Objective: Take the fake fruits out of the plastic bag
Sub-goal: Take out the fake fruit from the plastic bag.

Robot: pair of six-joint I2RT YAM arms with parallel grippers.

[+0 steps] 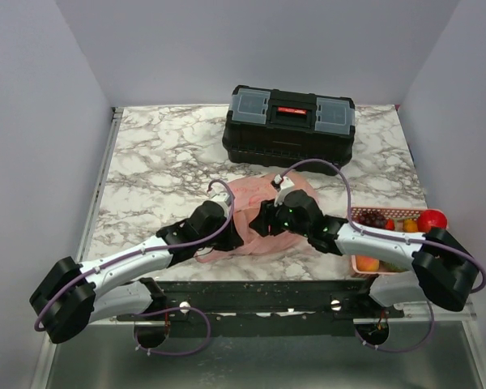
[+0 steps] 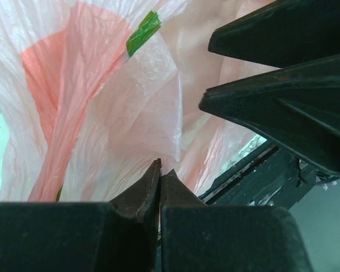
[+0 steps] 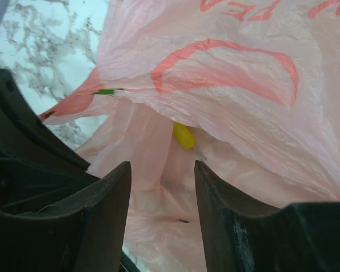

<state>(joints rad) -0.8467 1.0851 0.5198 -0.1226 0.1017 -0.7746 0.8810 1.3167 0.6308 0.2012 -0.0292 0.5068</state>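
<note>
left gripper (image 2: 160, 171) pinches one plastic bag (image 2: 130, 113); right gripper (image 3: 162, 165) gapes near one yellow fruit (image 3: 183, 136).

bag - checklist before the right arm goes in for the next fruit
1. left jaws shut on the bag film: ok
2. bag mouth open toward the right jaws: ok
3. yellow fruit in sight inside the bag: ok
4. right jaws around the yellow fruit: not ok, they stand apart and short of it
5. more fruit deeper in the bag: cannot tell, the film hides it
</note>
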